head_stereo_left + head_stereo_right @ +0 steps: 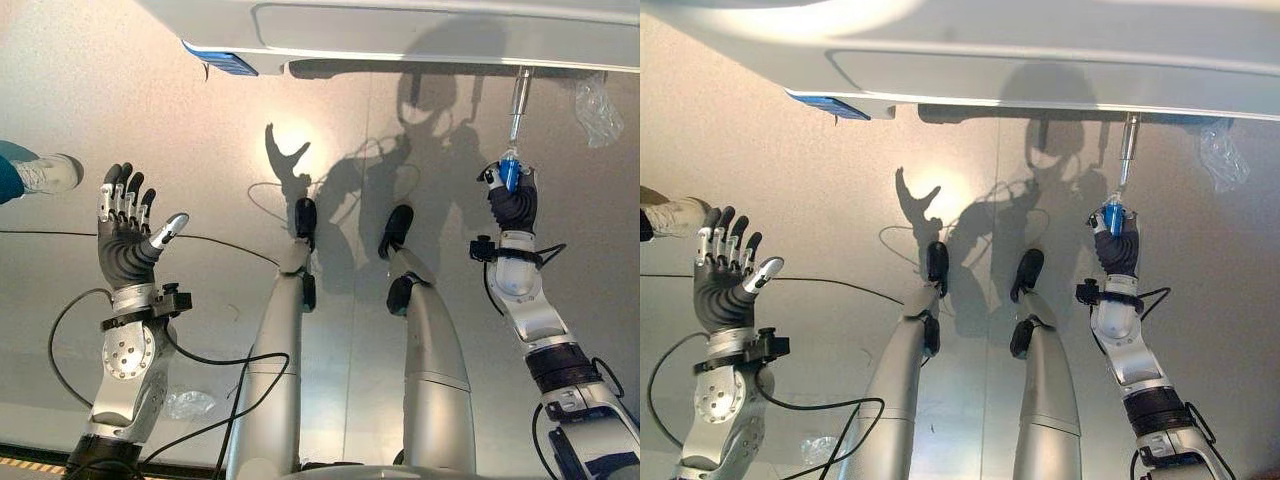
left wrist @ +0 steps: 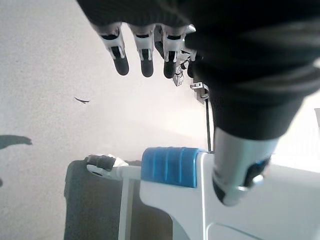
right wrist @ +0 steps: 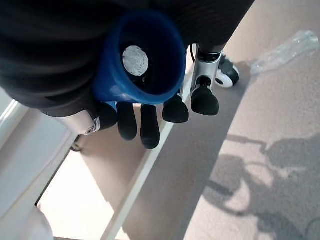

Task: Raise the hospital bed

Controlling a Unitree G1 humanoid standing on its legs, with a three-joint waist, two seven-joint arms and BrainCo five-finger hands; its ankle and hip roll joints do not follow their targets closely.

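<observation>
The right hand [image 1: 512,203] has its fingers curled round the blue crank handle [image 1: 509,170], which hangs on a metal shaft [image 1: 519,100] from the edge of the hospital bed [image 1: 420,30] overhead in the view; turning well likely means keeping the wrist in line with the shaft and the grasp firm, so the handle does not slip; the left hand [image 1: 126,232] hovers with fingers spread, holding nothing, well apart over the floor [image 1: 60,90].
</observation>
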